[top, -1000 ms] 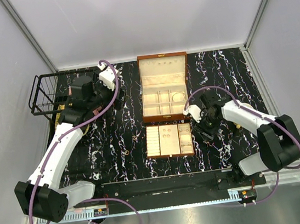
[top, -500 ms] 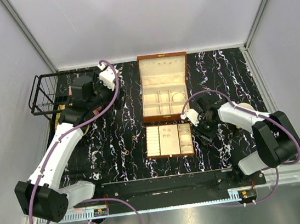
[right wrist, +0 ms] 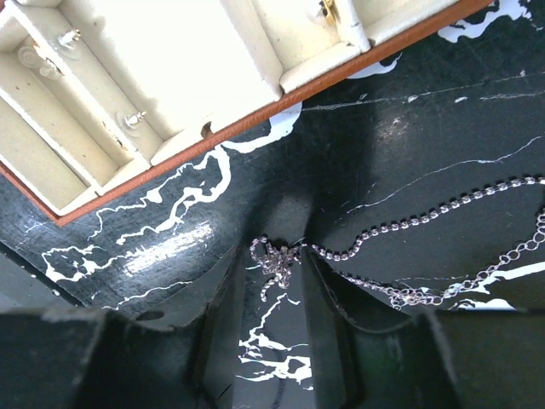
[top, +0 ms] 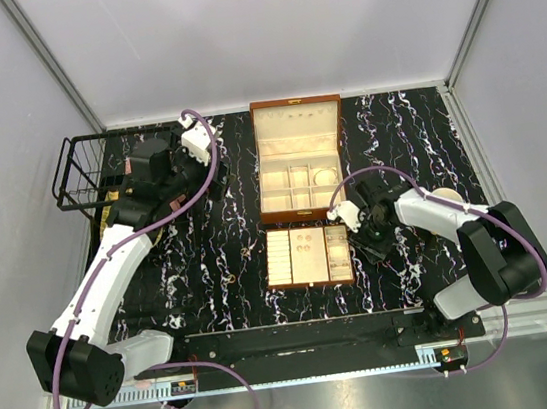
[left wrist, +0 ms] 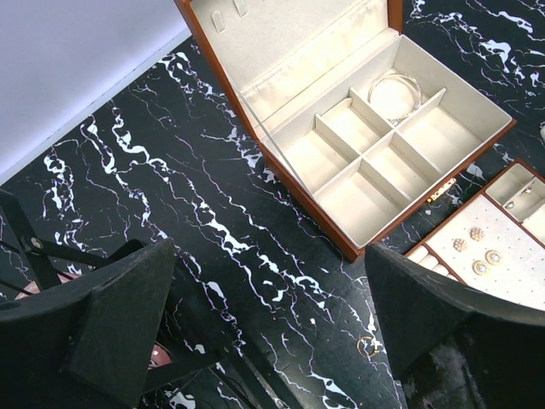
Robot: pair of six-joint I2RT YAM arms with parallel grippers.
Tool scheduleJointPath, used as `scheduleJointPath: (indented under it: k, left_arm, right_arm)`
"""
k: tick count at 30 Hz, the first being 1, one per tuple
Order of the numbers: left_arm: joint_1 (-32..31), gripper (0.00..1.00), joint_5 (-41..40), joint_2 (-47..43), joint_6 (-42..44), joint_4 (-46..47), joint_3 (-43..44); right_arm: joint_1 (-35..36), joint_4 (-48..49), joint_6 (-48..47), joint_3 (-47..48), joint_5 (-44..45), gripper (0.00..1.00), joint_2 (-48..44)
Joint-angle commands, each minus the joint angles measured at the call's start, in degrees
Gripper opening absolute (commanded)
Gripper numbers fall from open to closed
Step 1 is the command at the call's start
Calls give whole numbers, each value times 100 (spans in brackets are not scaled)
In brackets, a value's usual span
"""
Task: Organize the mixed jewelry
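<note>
In the right wrist view my right gripper (right wrist: 274, 254) is low on the black marble, its jaws nearly closed on the bunched end of a silver beaded chain (right wrist: 278, 264); the rest of the chain (right wrist: 426, 217) trails right beside a finer chain (right wrist: 502, 260). From above, this gripper (top: 371, 237) sits just right of the brown tray (top: 311, 282). My left gripper (left wrist: 266, 256) is open and empty, held above the marble left of the open brown box (left wrist: 306, 213). A pale bangle (left wrist: 396, 89) lies in the box. A small gold ring (left wrist: 368, 345) lies on the marble.
The tray's rim (right wrist: 255, 128) lies just beyond the right fingertips; small earrings (left wrist: 477, 256) sit on the tray. A black wire basket (top: 83, 174) stands at the far left. The open box (top: 307, 210) stands at the middle back.
My right gripper has moved a little lower, beside the tray's right edge. The left arm has not moved.
</note>
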Motion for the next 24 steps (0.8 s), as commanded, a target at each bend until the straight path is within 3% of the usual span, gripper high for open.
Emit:
scheduleJointPath:
  k: [1, 7, 15, 24]
  left_arm:
    - [-22, 99, -90, -88, 93, 345, -42]
    - [-13, 99, -81, -115, 101, 345, -59]
    - [-22, 99, -108, -150, 128, 336, -121]
    - [-22, 99, -90, -203, 119, 336, -147]
  right_arm:
    - [143, 243, 101, -101, 123, 36, 81]
    - [196, 225, 58, -171, 439, 33, -68]
    - [205, 41, 13, -101, 519, 42, -235]
    - [196, 102, 4, -171, 580, 38, -245]
